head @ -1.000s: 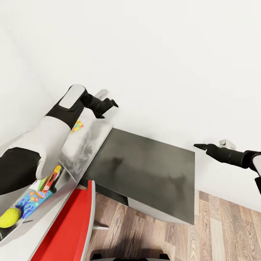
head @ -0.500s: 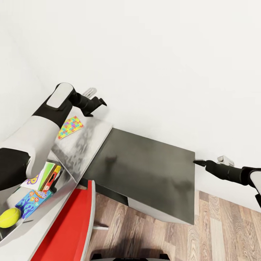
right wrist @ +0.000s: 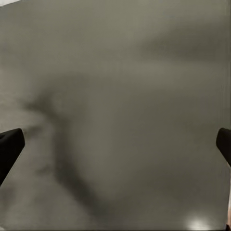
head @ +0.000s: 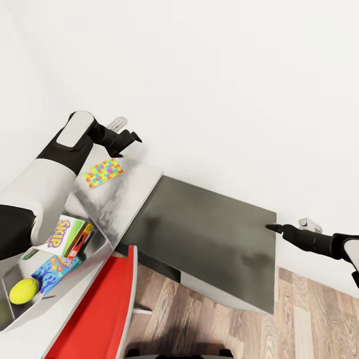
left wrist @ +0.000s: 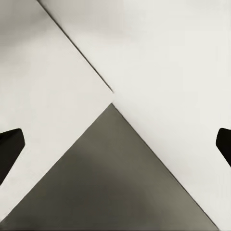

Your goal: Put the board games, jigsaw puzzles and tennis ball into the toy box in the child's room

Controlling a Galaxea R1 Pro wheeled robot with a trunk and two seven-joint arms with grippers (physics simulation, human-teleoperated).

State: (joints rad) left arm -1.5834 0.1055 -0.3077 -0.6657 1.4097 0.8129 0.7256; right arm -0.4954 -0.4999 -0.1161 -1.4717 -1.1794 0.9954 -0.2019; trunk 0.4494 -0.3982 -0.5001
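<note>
One jigsaw puzzle [head: 103,172], a flat box with a bright puzzle-piece pattern, lies on the light grey table [head: 133,192] near the wall. The toy box [head: 95,227] at the lower left holds the Skip-Bo board game [head: 62,234], a blue board game [head: 52,271], a red-and-yellow box edge [head: 81,240] and the tennis ball [head: 23,290]. My left gripper [head: 127,137] hovers open just beyond the puzzle, by the wall; its wrist view [left wrist: 115,144] looks at the dark cabinet top's corner by the wall. Off the dark cabinet's right edge, my right gripper [head: 273,228] is open and empty over the dark top [right wrist: 115,144].
The dark grey cabinet section [head: 209,234] joins the table and runs along the white wall. A red chair [head: 94,309] stands against the table's front. Wood-plank floor [head: 309,324] lies at the lower right.
My left arm drew back toward the left, uncovering the puzzle box. The right gripper dropped to the cabinet's right edge. The view shifted slightly.
</note>
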